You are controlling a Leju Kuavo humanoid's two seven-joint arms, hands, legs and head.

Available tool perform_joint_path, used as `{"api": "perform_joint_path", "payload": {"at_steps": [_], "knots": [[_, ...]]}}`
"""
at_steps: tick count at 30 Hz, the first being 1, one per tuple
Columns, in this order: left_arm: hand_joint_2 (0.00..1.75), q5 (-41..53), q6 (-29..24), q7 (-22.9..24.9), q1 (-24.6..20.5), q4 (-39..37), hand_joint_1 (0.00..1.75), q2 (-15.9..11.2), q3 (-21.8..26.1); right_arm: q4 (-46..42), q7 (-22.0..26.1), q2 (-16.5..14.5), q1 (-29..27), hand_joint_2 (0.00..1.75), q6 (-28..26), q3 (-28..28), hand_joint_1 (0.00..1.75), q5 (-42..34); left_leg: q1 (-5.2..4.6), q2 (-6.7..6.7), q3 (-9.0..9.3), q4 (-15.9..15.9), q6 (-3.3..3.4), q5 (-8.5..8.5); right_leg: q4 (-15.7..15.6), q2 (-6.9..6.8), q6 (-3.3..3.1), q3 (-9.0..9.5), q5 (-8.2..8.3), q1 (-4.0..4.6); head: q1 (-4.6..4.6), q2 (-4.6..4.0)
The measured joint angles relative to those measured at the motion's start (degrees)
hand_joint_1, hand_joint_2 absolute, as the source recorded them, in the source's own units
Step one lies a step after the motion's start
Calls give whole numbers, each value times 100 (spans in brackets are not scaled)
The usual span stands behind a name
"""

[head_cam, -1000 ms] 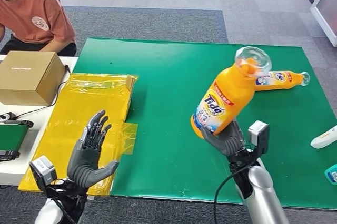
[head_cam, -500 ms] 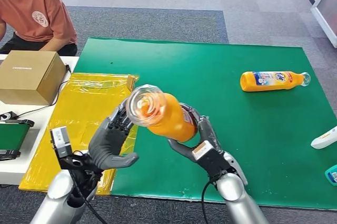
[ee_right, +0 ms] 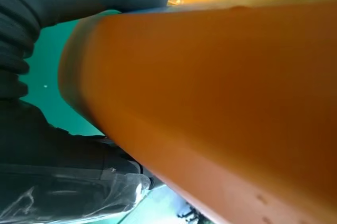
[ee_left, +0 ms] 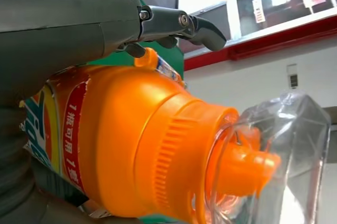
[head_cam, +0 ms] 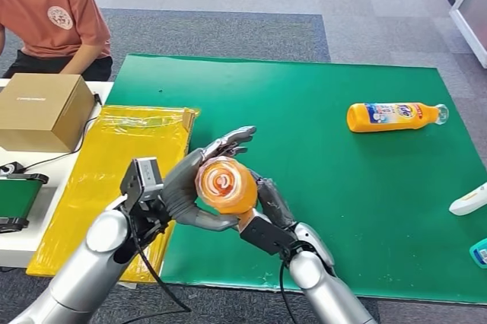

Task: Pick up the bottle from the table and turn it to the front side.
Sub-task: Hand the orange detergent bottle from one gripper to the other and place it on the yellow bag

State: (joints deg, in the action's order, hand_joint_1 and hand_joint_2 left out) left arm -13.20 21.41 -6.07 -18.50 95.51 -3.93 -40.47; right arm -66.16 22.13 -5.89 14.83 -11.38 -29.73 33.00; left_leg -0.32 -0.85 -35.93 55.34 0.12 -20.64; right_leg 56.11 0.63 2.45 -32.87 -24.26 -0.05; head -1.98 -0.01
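Bottle (head_cam: 225,185) held lifted, clear cap toward camera.

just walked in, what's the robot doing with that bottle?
The right hand holds an orange detergent bottle up off the green mat, clear cap toward the head camera. The left hand cups the bottle's side, fingers extended past it, apparently for a handover or turn. A second bottle lies on the mat. A person sits beyond the table.
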Motion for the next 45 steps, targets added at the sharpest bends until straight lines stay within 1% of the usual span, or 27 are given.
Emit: {"api": "perform_joint_path", "payload": {"at_steps": [3,10,16,20,22,23,24,26,27,28,29,30,32,34,35,37,38,42,45], "knots": [[175,160,-117,85,-38,-95,175,-66,-66,89,-37,1,1,175,3,-28,175,37,0,0,-2,0,0,0,0,0,0,-1,-1,0,-1,0],[175,537,-200,131,-112,-184,175,-210,-189,166,-132,1,3,175,-67,-26,175,120,-1,0,-3,0,0,0,0,0,0,-2,0,-1,0,0],[175,553,-200,161,-200,-194,175,-321,-241,157,-154,1,5,175,-134,-17,175,191,-1,0,-3,0,0,0,0,0,0,-1,0,0,-1,-1],[175,457,-256,151,-203,-198,175,-362,-234,114,-200,1,7,175,-146,-19,0,188,-1,0,-4,0,0,0,1,0,0,-1,0,0,0,0],[175,619,-467,62,-146,-200,175,-376,-203,76,-280,2,10,175,-136,-12,0,97,-1,0,-4,0,0,0,1,0,0,-2,0,-1,0,0],[175,918,-735,-36,-80,-189,175,-378,-169,50,-328,3,4,175,-135,16,0,22,-1,0,-3,0,0,0,0,1,0,-3,0,-1,0,0],[175,1443,-1148,-143,12,-151,175,-374,-120,8,-368,5,-12,175,-139,70,0,-57,-1,1,-4,0,0,0,0,1,0,-5,0,-1,-1,0],[175,3166,-2174,-224,208,10,175,-348,8,-134,-420,13,-88,175,-151,255,0,-211,-1,0,-5,0,1,0,0,0,0,-7,-1,-1,0,0],[175,4188,-2586,-169,294,111,175,-326,74,-240,-437,16,-144,175,-147,374,0,-277,-1,-1,-6,0,1,-1,0,-1,1,-6,-1,-1,-1,0],[175,5121,-2842,-85,369,194,175,-305,135,-351,-450,19,-200,175,-136,492,0,-331,-1,-2,-7,0,2,-1,-1,-2,1,-5,-2,-2,0,0],[175,5867,-2969,-14,439,250,175,-285,182,-458,-460,21,-249,175,-121,608,0,-371,-2,-3,-7,0,1,-2,-1,-1,1,-5,-2,-2,0,0],[175,6364,-3025,27,506,282,175,-268,223,-560,-466,22,-289,175,-107,712,0,-398,-2,-2,-7,0,1,-3,-1,0,1,-5,-2,-2,0,-1],[175,6534,-3030,112,603,301,175,-241,278,-714,-474,26,-348,175,-97,871,0,-425,-2,0,-7,0,0,-4,-2,2,1,-8,-2,-3,0,-1],[175,6495,-3034,331,637,258,175,-219,342,-848,-473,27,-386,175,-107,988,0,-449,-2,1,-7,0,0,-4,-2,1,1,-8,-2,-3,1,0],[175,6682,-3071,456,636,177,175,-207,381,-924,-465,27,-392,175,-111,1045,0,-465,-2,1,-7,0,0,-3,-2,1,1,-8,-1,-4,0,1],[175,7300,-3278,556,612,-200,175,-173,463,-1110,-440,28,-377,175,-83,1151,0,-525,-2,1,-6,0,-1,-1,-2,1,0,-8,0,-4,0,0],[175,7583,-3456,503,586,-506,175,-146,490,-1212,-425,28,-355,175,-38,1186,0,-574,-1,1,-6,0,-2,0,-2,1,0,-8,1,-4,0,-1],[175,8448,-4287,152,353,-2208,175,43,501,-1571,-359,25,-158,175,202,1156,0,-769,0,2,-6,0,-6,9,-1,2,-4,-9,7,-3,0,1],[175,8747,-4513,69,170,-3291,175,217,451,-1736,-314,9,-45,175,252,1026,0,-875,0,2,-6,0,-6,10,0,2,-3,-9,7,-3,0,0]]}}
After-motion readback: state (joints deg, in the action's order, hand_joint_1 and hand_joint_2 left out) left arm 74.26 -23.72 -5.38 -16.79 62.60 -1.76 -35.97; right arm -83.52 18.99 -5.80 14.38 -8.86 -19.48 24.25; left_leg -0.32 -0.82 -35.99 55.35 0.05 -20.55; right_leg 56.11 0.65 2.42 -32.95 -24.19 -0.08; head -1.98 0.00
